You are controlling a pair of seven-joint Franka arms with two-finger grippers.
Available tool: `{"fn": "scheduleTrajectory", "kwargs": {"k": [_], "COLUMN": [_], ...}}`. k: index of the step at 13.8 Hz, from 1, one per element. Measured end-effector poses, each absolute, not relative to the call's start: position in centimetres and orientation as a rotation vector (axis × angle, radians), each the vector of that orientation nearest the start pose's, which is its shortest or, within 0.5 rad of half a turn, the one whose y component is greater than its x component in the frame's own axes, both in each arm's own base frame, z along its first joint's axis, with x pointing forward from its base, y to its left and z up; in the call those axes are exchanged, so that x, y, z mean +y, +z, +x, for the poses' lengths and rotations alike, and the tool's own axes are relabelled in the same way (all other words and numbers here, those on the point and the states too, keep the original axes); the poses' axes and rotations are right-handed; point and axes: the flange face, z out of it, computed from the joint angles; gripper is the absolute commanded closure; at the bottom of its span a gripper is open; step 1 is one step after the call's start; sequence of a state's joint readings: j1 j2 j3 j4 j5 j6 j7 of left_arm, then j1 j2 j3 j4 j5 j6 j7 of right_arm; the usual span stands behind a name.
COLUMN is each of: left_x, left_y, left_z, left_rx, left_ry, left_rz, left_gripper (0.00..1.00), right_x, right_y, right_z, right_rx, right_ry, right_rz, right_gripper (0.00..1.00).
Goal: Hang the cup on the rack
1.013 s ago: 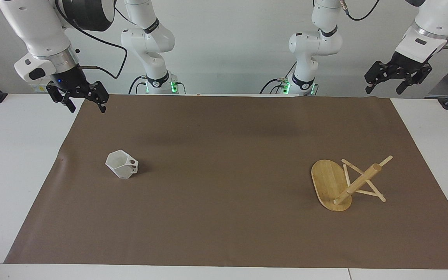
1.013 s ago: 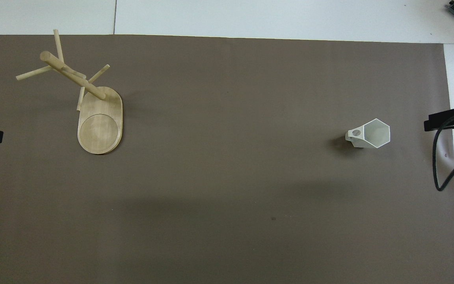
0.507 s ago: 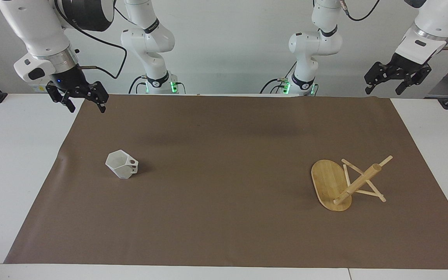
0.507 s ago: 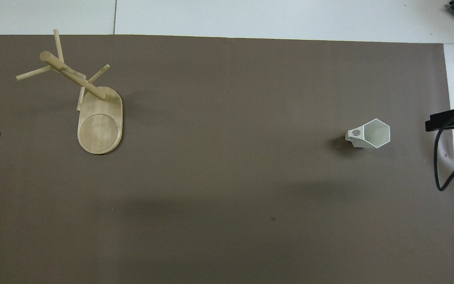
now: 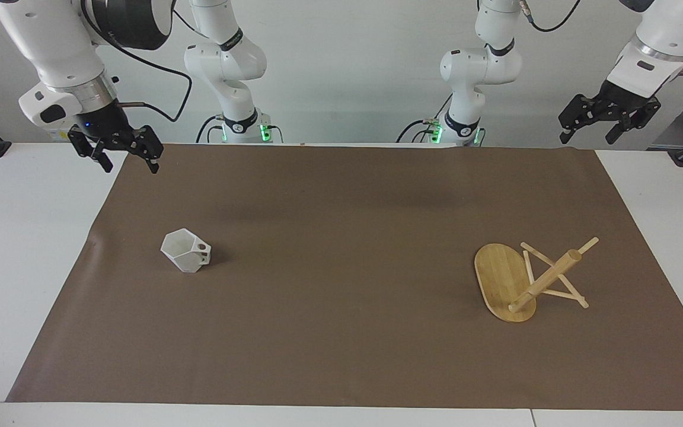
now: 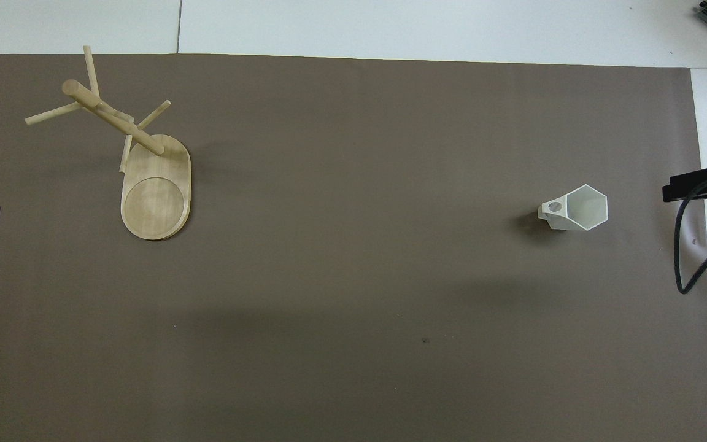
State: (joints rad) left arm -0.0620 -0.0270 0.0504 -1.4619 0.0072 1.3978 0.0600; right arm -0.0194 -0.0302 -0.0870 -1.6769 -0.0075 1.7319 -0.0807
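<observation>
Facing view: brown mat [image 5: 341, 332] covers white table [image 5: 15, 237].

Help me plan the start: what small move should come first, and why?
Probably lower the open right gripper toward the cup: the cup sits untouched at that arm's end, the rack stands at the other, where the open left gripper waits.

light: bright, even, diffuse from above
shadows: soft, faint bands on brown mat [image 5: 341, 196]; small one beside cup [image 6: 577, 209]
focus: sharp, no glare
</observation>
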Motion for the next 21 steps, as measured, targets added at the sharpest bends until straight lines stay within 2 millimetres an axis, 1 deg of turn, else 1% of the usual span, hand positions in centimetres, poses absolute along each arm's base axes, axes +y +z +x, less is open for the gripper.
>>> {"fn": "scheduleTrajectory", "kwargs": {"k": [2,4,7,8,10,13,16,21], "left_x": [-0.5,-0.5,-0.5,-0.5,-0.5,-0.5,-0.5,-0.5], "left_y": [67.5,67.5,67.5,67.5,67.5,67.5,67.5,67.5], "left_z": [52.7,52.7,52.7,52.7,52.7,52.7,52.7,52.7], "left_rx": [0.11,0.11,0.11,0.11,0.11,0.11,0.11,0.109], "left_ry": [0.059,0.059,0.058,0.058,0.058,0.058,0.058,0.058], "left_rz": [-3.134,-3.134,-3.134,-3.134,-3.134,-3.134,-3.134,-3.134], "left_gripper": [0.0,0.0,0.0,0.0,0.0,0.0,0.0,0.0], "right_x": [-6.2,-6.6,-7.0,-7.0,-7.8,-9.5,-10.5,-9.7], "right_y": [58.3,56.5,54.5,53.6,51.3,47.8,44.8,41.9], "right_z": [55.4,55.2,55.3,55.3,55.5,56.4,57.5,57.9], "right_rx": [0.04,0.052,0.063,0.065,0.087,0.132,0.154,0.13], "right_ry": [-0.186,-0.179,-0.19,-0.189,-0.171,-0.146,-0.141,-0.137], "right_rz": [-3.15,-3.149,-3.149,-3.15,-3.151,-3.155,-3.16,-3.162], "right_gripper": [0.0,0.0,0.0,0.0,0.0,0.0,0.0,0.0]}}
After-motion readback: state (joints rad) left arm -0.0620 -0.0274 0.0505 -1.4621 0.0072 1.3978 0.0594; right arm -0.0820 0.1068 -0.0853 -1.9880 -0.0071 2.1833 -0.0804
